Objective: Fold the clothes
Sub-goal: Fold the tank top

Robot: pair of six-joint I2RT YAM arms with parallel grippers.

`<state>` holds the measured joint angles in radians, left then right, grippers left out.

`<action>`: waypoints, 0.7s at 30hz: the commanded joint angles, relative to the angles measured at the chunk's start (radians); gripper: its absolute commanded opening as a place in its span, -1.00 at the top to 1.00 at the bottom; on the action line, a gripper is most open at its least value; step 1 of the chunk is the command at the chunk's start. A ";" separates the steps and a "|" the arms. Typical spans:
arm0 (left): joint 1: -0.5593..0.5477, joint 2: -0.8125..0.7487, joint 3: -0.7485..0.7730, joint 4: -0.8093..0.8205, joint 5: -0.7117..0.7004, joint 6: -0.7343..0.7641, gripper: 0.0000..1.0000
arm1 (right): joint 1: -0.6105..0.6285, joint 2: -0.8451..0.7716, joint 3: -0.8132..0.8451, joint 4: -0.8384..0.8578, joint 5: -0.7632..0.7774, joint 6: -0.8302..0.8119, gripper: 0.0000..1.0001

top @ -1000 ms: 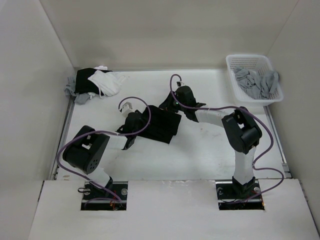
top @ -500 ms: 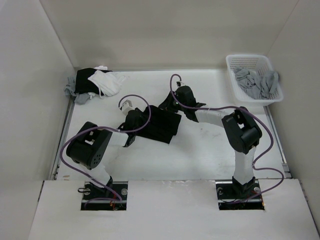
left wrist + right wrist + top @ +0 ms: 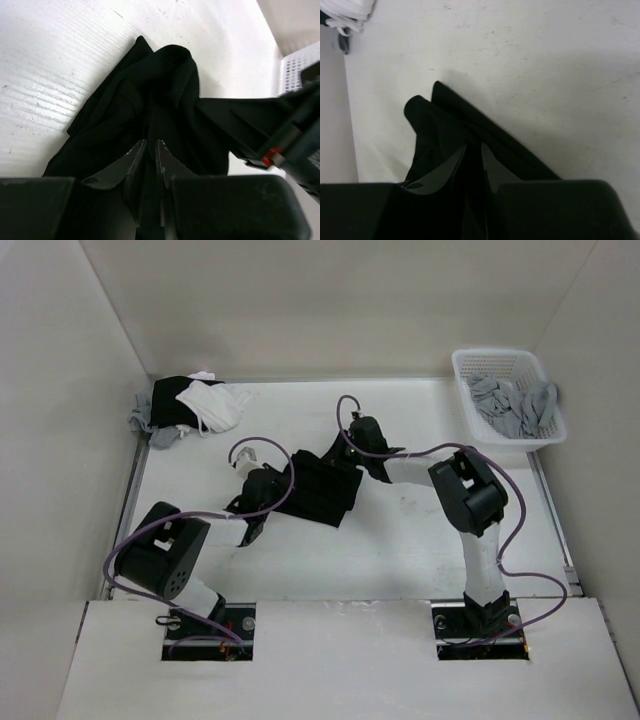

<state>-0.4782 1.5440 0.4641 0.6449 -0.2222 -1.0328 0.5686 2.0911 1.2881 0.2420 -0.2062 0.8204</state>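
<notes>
top (image 3: pixel 322 490): black, bunched at the middle of the table (image 3: pixel 400 550), strung between your two grippers.
left gripper (image 3: pixel 150 145): jaws nearly closed, pinching fabric at the top's left edge.
right gripper (image 3: pixel 473 147): jaws nearly closed too, pinching a fold at the top's far-right side.
heap (image 3: pixel 195 405): white, black and grey, far-left corner, well apart from the top.
basket (image 3: pixel 495 352): far right, grey garments (image 3: pixel 515 405) inside.

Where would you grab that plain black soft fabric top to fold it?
Probably at opposite edges, coming in from each side. The plain black soft fabric top is limp and wider than a claw, so one pinch lets it sag. The left claw and right claw each pinch an edge.
</notes>
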 commanded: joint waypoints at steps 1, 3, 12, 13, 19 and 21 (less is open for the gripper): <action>-0.004 -0.056 -0.044 0.045 0.009 -0.042 0.78 | -0.032 0.024 0.060 0.010 -0.004 0.011 0.60; -0.006 -0.070 -0.073 0.050 0.006 -0.053 0.79 | -0.040 0.033 0.073 0.008 0.001 0.008 0.60; 0.023 -0.180 -0.143 0.055 -0.003 -0.070 0.85 | -0.057 0.060 0.178 -0.055 0.011 -0.026 0.54; 0.023 -0.177 -0.136 0.056 0.000 -0.055 0.83 | -0.054 0.055 0.177 -0.059 0.010 -0.032 0.52; 0.019 -0.046 -0.004 0.098 0.038 0.022 0.42 | -0.051 -0.019 0.079 -0.012 0.018 -0.029 0.36; 0.020 0.014 0.045 0.093 0.053 0.046 0.37 | -0.051 -0.042 0.057 -0.003 0.018 -0.024 0.34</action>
<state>-0.4587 1.5059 0.4297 0.6712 -0.1978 -1.0367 0.5125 2.1262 1.3693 0.1944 -0.2008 0.8043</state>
